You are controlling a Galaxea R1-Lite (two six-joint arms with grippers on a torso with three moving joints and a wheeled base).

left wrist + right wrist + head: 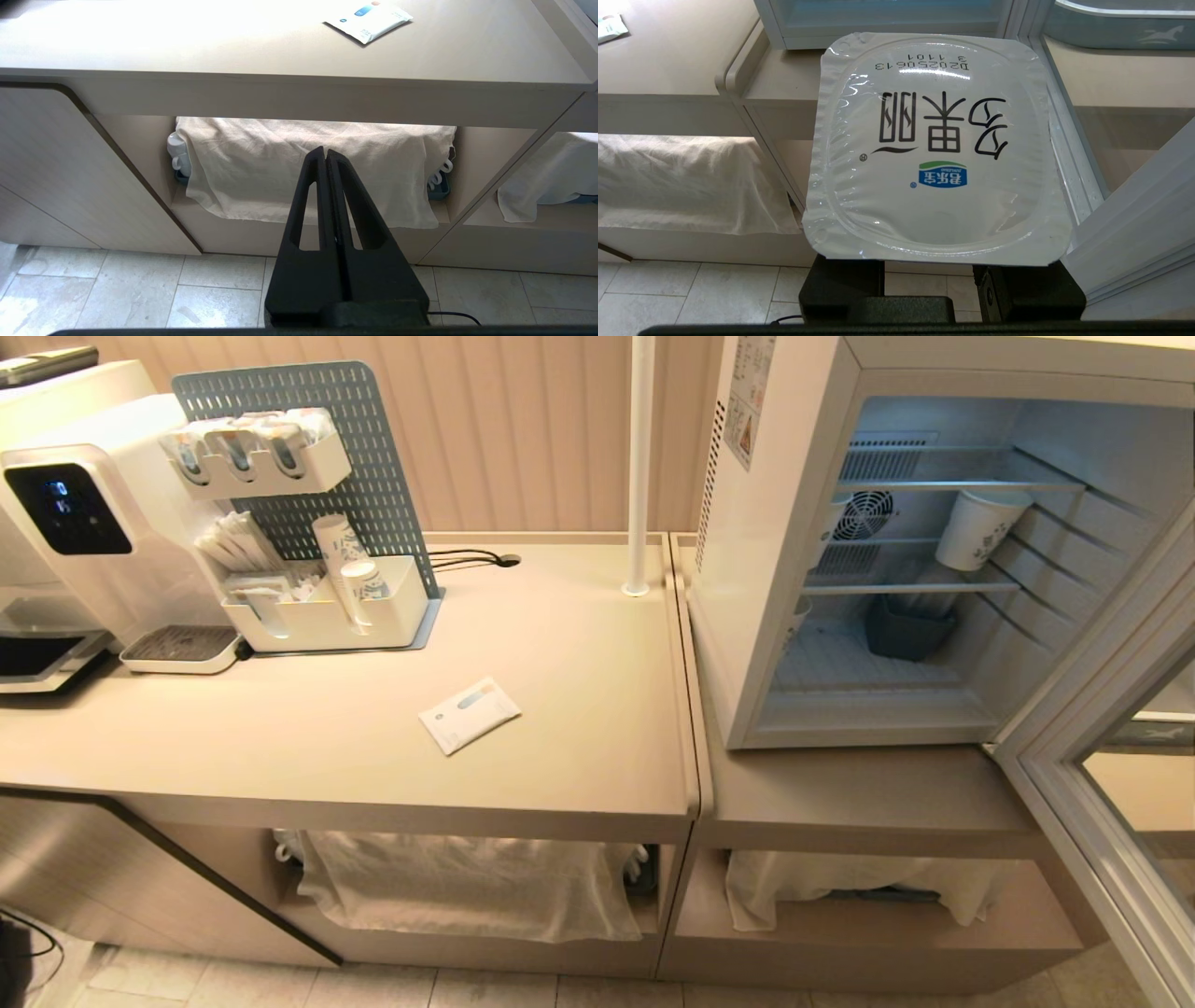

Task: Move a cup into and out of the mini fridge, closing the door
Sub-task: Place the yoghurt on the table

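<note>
One small squat white cup (936, 149) with a flat, square-ish printed foil lid fills the centre of the right wrist view, clamped between the black jaws of the right gripper (929, 275) and kept lid-up, probably so it travels level. At the upper right of the head view the boxy white mini fridge (747, 616) stands on the beige table (560, 709), its glass-windowed door (1102, 784) swung wide at the right edge, leaving the wire shelves reachable. Low before the cloth-draped shelf (317, 177), the left gripper (326, 156) is pressed together, empty and apparently parked clear.
</note>
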